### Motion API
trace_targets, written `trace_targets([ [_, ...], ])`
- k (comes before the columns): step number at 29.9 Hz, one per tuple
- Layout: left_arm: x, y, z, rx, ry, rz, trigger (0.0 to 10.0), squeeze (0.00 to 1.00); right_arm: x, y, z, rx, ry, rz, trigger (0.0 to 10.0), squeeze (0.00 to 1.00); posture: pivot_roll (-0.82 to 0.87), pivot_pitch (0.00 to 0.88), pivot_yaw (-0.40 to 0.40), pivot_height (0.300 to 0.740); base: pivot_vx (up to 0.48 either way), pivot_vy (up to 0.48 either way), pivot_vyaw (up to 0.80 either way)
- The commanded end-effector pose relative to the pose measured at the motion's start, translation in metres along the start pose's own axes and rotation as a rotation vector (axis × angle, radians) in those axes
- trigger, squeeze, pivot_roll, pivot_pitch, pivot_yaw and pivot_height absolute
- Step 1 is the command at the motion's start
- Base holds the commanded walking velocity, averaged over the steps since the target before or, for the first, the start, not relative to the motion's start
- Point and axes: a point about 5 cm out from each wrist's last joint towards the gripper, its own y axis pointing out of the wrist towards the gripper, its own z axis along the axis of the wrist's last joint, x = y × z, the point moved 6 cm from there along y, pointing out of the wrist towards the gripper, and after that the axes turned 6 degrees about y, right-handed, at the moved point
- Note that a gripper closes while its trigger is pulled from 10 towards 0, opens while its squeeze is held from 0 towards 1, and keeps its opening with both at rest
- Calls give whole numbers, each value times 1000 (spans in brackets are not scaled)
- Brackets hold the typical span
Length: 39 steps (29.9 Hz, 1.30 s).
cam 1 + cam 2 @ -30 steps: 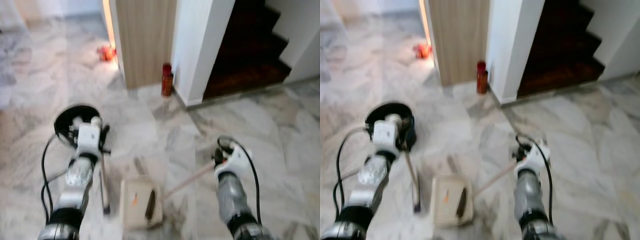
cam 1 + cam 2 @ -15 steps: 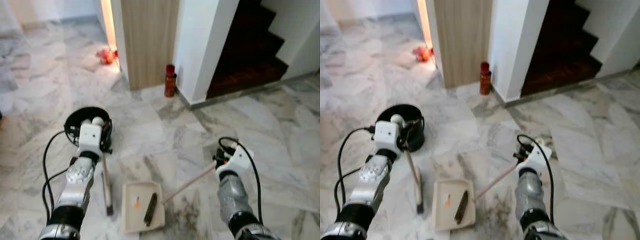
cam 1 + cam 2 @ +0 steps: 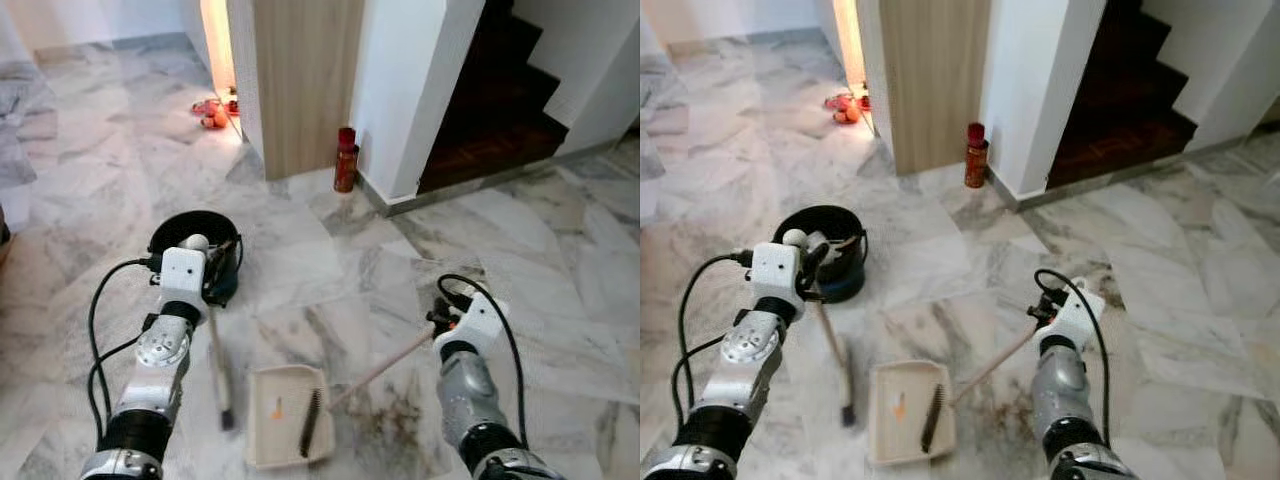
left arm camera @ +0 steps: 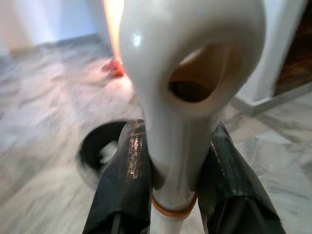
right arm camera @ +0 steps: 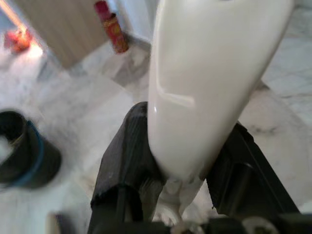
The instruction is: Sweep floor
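Note:
My left gripper [image 4: 173, 161] is shut on the white, hole-tipped handle of a brush [image 3: 217, 360], whose dark head rests on the marble floor [image 3: 226, 415]. My right gripper [image 5: 183, 146] is shut on the white grip of a long-handled cream dustpan [image 3: 262, 440]. The pan lies flat on the floor between my arms, with a dark stick-like piece [image 3: 309, 423] and a small orange scrap [image 3: 277, 407] in it. A brownish dirt patch [image 3: 395, 415] marks the floor just right of the pan. A black bin [image 3: 200, 235] stands beside my left wrist.
A red bottle [image 3: 346, 160] stands at the foot of a wooden panel [image 3: 300, 80] and a white wall corner. Dark stairs [image 3: 495, 100] rise at the back right. Small red things [image 3: 212, 110] lie in a lit doorway at the back left.
The whole picture has shifted and sharpened as the camera moved. The bin now sits further right relative to my left wrist. Both grippers keep their hold on the brush and the dustpan.

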Motion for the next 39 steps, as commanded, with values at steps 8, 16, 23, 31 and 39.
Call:
trace_targets([
  [8,-6,3,15,59,28,13,10000,0,-11,3,11,37,46,25,10000,0,-42,50,-54,740,0,0,64],
  [16,-5,3,12,39,34,10,10000,0,-10,3,11,42,57,23,10000,0,-43,56,-53,740,0,0,0],
  [23,-6,3,11,33,36,13,10000,0,-13,3,10,37,31,41,10000,0,-44,60,-52,740,0,0,62],
  [31,-6,3,10,28,40,13,10000,0,-15,2,8,30,41,49,10000,0,-43,60,-53,740,0,0,607],
  [39,-5,3,8,21,43,13,10000,0,-19,2,8,28,7,78,10000,0,-43,60,-53,740,250,0,155],
])
